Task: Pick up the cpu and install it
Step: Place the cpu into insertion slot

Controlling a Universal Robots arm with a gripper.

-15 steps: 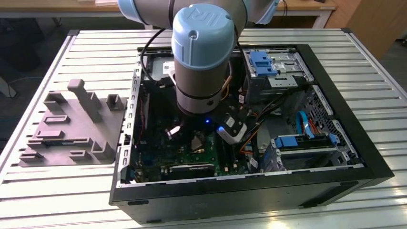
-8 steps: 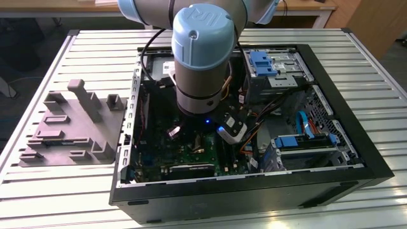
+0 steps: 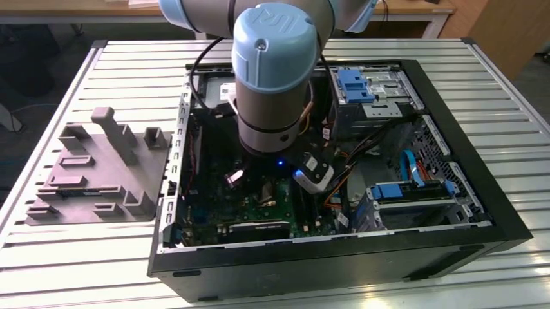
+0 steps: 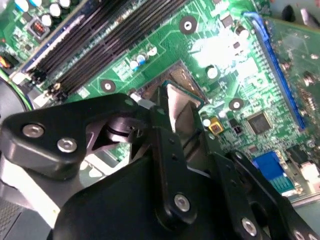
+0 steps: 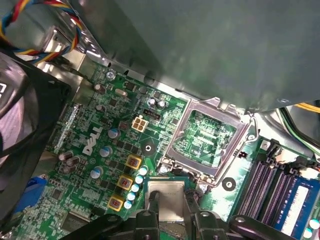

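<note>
Right now your black two-fingered gripper (image 5: 170, 206) is opening at the small, flat, silvery-grey square cpu (image 5: 167, 192) — the chip is just beside the open, square metal-framed socket (image 5: 207, 140) of the green motherboard (image 5: 100, 145), not over it. Beyond the socket run the dark memory slots (image 5: 260, 185). Watch the tilt — a chip lowered skewed or off-centre could bend the socket's contacts, or catch a corner on its frame.

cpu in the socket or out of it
Out. The cpu is clear of the socket, whose open frame is empty, bare contacts showing.
</note>
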